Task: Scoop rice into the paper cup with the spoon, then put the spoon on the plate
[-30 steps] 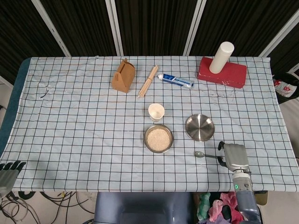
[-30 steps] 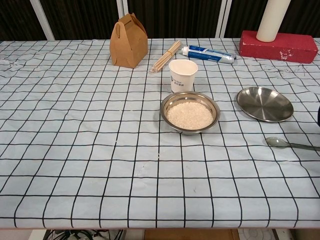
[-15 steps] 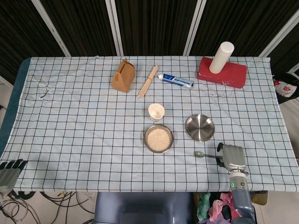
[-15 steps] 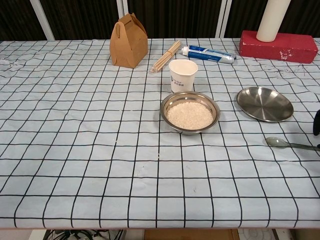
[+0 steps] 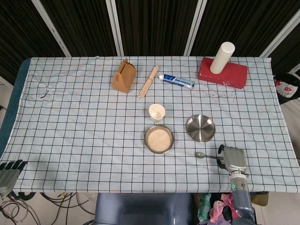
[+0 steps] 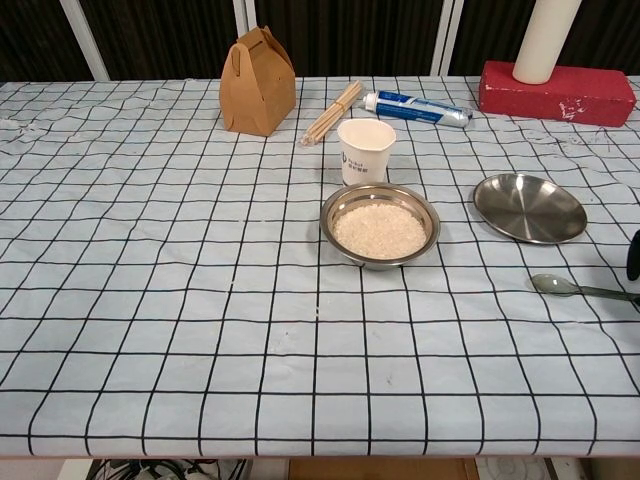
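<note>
A metal spoon [image 5: 202, 155] [image 6: 566, 286] lies flat on the cloth near the front right, bowl end pointing left. My right hand [image 5: 233, 159] sits over the handle's right end, back up, with its thumb and one curled finger showing at its left side; the chest view shows only a dark sliver of it [image 6: 634, 256] at the right edge. Whether it grips the handle cannot be told. The steel bowl of rice [image 5: 159, 139] [image 6: 380, 226] sits mid-table, with the white paper cup [image 5: 156, 112] [image 6: 366, 150] upright just behind it. The empty steel plate [image 5: 200, 128] [image 6: 529, 208] lies right of the bowl. My left hand [image 5: 10, 170] hangs off the table's front left corner, holding nothing.
Along the back stand a brown paper box [image 5: 123, 76], a bundle of wooden sticks [image 5: 149, 80], a toothpaste tube [image 5: 176, 80] and a red block [image 5: 223, 72] carrying a white cylinder [image 5: 221, 57]. The checked cloth [image 5: 75, 126] covers the table.
My right hand has crept slightly left and toward the front edge over the spoon's handle. The spoon, bowl, cup and plate have not moved.
</note>
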`<state>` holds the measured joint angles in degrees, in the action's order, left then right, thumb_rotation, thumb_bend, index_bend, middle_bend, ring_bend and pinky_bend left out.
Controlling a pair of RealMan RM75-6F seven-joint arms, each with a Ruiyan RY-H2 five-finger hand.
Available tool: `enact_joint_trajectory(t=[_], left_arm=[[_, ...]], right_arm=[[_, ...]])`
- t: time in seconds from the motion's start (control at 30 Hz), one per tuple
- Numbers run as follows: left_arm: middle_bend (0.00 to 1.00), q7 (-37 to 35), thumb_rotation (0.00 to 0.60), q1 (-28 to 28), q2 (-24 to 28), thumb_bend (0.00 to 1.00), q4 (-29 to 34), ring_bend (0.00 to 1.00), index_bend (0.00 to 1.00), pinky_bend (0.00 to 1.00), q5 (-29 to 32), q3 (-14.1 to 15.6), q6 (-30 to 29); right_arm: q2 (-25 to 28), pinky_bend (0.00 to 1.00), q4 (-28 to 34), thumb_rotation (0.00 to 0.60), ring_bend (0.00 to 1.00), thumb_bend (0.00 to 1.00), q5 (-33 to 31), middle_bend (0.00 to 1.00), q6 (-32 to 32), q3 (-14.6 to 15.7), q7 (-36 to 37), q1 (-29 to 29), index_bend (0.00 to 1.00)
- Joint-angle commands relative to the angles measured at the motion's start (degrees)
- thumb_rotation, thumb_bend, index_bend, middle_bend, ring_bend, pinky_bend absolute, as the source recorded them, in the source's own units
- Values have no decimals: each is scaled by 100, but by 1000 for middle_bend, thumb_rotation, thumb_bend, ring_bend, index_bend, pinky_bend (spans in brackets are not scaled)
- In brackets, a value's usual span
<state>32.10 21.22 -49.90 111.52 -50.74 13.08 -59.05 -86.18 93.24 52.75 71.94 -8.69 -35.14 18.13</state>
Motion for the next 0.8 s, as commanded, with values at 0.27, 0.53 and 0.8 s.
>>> enact_joint_trajectory(t=[0.27, 0.53, 0.8], left_arm=[[0, 29, 600, -1, 0, 81, 6, 0, 0, 0, 24, -6, 4], [0, 36, 600, -1, 2, 81, 4, 0, 0, 0, 39, -15, 12], [0, 46, 600, -3, -1, 81, 4, 0, 0, 0, 55, -24, 9]], right_arm=[[-48, 1000, -24, 600, 1000, 270, -64, 1000, -7, 7, 24, 35, 496], [-52, 1000, -49, 600, 1000, 276, -162, 1000, -13, -3, 48, 55, 496], [-56, 1000, -74, 600, 1000, 302, -219, 1000, -39, 17, 79, 71, 514]])
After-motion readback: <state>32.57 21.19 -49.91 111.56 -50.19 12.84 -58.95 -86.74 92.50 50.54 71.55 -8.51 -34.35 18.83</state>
